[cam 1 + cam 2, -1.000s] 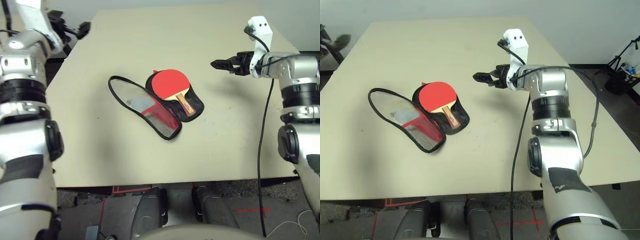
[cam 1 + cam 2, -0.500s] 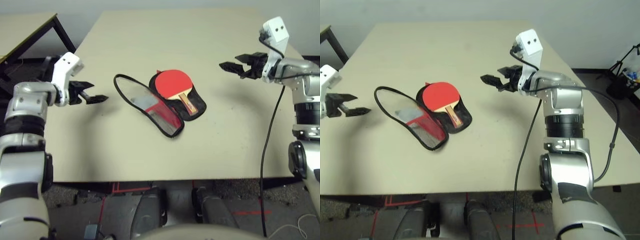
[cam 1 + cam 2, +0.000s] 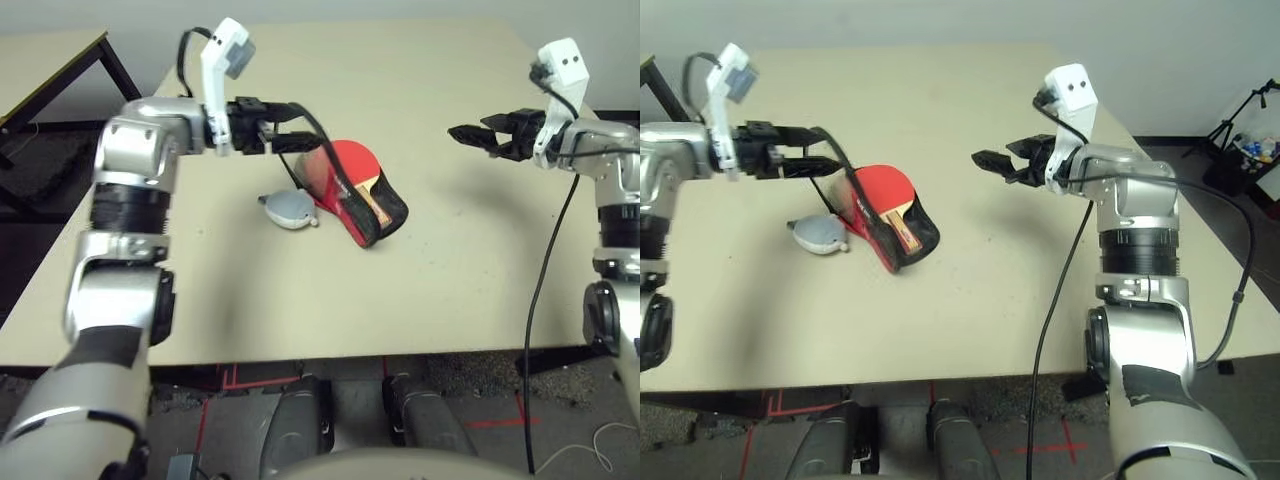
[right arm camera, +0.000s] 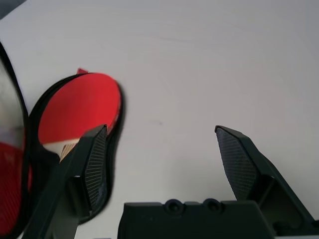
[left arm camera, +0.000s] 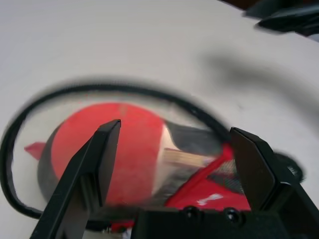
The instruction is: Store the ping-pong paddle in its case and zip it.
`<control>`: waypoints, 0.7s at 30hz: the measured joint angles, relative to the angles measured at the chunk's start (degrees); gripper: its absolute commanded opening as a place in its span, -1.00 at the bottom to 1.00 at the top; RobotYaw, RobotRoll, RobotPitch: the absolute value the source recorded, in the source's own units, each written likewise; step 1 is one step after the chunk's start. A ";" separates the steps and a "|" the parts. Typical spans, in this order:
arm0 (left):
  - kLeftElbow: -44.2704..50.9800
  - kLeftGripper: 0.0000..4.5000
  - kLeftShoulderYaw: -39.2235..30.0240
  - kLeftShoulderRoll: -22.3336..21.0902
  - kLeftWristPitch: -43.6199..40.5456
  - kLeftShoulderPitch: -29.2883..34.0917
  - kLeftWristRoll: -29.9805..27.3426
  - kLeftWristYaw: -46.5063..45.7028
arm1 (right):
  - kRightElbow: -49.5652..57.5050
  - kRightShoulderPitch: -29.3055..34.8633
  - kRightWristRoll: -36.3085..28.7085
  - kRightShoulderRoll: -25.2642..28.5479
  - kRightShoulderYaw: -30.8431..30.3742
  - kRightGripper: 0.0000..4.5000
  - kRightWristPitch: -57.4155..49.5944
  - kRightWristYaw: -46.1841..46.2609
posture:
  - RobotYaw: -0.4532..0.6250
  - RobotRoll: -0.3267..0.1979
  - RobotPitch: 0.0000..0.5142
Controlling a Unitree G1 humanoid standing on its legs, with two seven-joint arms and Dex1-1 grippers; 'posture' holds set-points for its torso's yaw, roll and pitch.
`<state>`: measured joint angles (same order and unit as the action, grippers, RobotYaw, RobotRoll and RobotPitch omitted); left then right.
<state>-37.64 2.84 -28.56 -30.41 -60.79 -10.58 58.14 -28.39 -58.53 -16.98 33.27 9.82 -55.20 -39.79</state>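
The ping-pong paddle (image 3: 345,165) lies red face up on the open case (image 3: 385,215) at the table's middle, its wooden handle pointing toward me. The case's black-edged flap (image 3: 305,150) stands raised over the paddle's left side. My left gripper (image 3: 295,125) hovers just left of and above that flap, fingers (image 5: 107,149) spread open; I cannot tell whether they touch the edging. The left wrist view looks past them onto the paddle (image 5: 114,144). My right gripper (image 3: 468,130) hangs open in the air right of the case, holding nothing, with the paddle (image 4: 79,107) beyond its fingertips.
A small grey rounded pouch (image 3: 288,210) lies on the beige table (image 3: 420,280) just left of the case. A second table (image 3: 50,60) with a black leg stands off to the far left. A black cable (image 3: 545,280) hangs from my right arm.
My left arm has swung in from the left to the case. The flap, flat on the table before, now stands up over the paddle, and the grey pouch lies bare. The right gripper has barely moved.
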 measured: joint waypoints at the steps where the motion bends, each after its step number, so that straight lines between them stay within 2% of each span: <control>1: -2.46 1.00 0.46 0.83 1.92 0.03 0.93 -1.08 | -0.50 -0.04 -0.33 0.00 0.38 0.98 -0.84 0.40 | -0.22 0.25 -0.63; 4: -7.59 1.00 0.66 2.53 5.92 0.13 2.26 -3.40 | -0.96 0.01 -1.37 0.02 0.61 0.98 -4.44 0.83 | -0.22 0.25 -0.61; 9: -8.48 1.00 0.51 2.43 7.69 0.91 2.49 -3.88 | -0.99 0.00 -4.31 0.32 2.79 0.98 -12.66 1.84 | -0.19 0.25 -0.59; 13: -2.95 1.00 -0.83 -0.30 5.69 2.61 1.07 -2.65 | -0.99 0.00 -7.74 0.13 4.58 0.98 -24.39 2.01 | -0.16 0.25 -0.60; 16: 3.26 1.00 -2.63 -3.58 2.64 5.01 -1.00 -0.92 | -0.42 1.29 -9.52 -2.53 5.77 0.98 -31.99 2.78 | -0.13 0.25 -0.66; 21: 9.66 1.00 -4.30 -5.92 -0.87 10.71 -2.61 -0.75 | 0.11 5.14 -10.13 -8.19 6.85 0.98 -36.07 5.89 | -0.08 0.25 -0.65</control>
<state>-27.98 -1.46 -34.47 -31.28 -50.08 -13.19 57.38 -28.28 -53.38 -27.11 25.08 16.67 -91.27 -33.90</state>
